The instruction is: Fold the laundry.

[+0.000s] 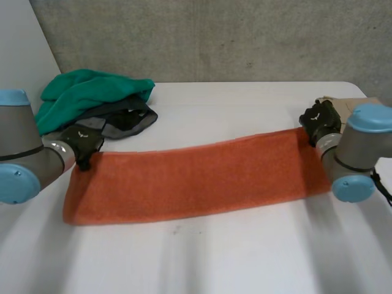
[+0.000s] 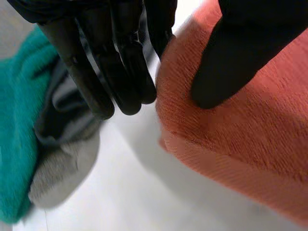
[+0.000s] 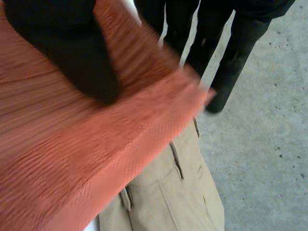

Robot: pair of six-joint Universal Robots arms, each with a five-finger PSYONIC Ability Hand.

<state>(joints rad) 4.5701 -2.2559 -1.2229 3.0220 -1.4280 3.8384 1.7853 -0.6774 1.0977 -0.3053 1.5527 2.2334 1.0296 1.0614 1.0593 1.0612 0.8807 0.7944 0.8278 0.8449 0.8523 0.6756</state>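
The left hand [image 2: 120, 62] sets straight fingers against the edge of the far left corner of an orange towel [image 1: 196, 177]. Its thumb presses on top, so the corner is pinched between them. The right hand [image 3: 62, 53] does the same at the far right corner. Its thumb is on top and its straight fingers reach past the edge on the other side, so the corner is nipped between them and raised off the surface.

Between the two hands the towel stretches as a long band across the middle of the white table [image 1: 245, 263], its near edge lying flat. Just beside the left hand, at the far left, are a dark grey garment [image 1: 125, 119] and a heap of green cloth [image 1: 86, 92]. Beige trousers [image 3: 178, 192] lie below the right-hand corner, at the table's right edge.

Both pinches look shallow, right at the corner tips, so a quick lift or a tug from the other arm could pull a corner free. If the hands travel unevenly, the band would likely skew and the fold's edges would not meet. The left fingers are close enough to the grey garment to snag it and drag it along.
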